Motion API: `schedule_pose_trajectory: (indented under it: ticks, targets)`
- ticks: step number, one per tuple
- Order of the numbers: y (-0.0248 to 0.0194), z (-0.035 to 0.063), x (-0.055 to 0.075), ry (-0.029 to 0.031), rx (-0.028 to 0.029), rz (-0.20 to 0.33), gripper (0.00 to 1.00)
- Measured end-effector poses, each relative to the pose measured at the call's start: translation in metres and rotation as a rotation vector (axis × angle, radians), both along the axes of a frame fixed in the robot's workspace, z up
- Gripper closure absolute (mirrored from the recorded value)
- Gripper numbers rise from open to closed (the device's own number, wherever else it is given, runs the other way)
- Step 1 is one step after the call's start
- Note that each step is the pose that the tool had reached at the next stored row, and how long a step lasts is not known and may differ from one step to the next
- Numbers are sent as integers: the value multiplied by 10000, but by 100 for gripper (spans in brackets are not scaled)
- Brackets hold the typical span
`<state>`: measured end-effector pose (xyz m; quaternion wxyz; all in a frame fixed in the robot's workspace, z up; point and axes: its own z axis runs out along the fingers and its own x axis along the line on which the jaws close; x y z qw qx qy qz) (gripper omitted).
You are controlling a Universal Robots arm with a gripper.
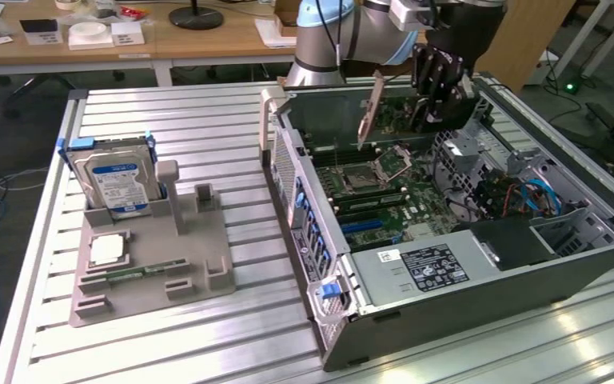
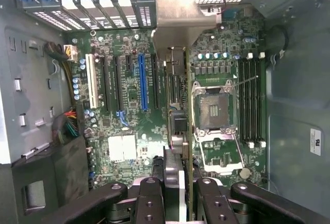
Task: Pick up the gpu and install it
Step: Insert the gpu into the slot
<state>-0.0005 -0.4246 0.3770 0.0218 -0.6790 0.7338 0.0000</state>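
The gpu hangs edge-on above the open computer case, over the motherboard. My gripper is shut on it from above. In the wrist view the gpu runs away from the gripper as a thin dark card with a metal bracket at its far end. It hovers between the blue expansion slot and the CPU socket, clear of the board.
A grey fixture on the slatted table holds a silver hard drive, a processor chip and a green memory stick. Case walls, a drive cage and cables surround the motherboard. A wooden desk stands behind.
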Motion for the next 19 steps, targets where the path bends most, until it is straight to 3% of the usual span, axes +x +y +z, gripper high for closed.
schedule_pose_trajectory:
  ticks: [6,16,19]
  targets:
    - [-17,-42,-5,0,1,17,71]
    - [-15,-159,-155,41,-4,20,71]
    - [-14,-193,-169,-12,-2,26,71]
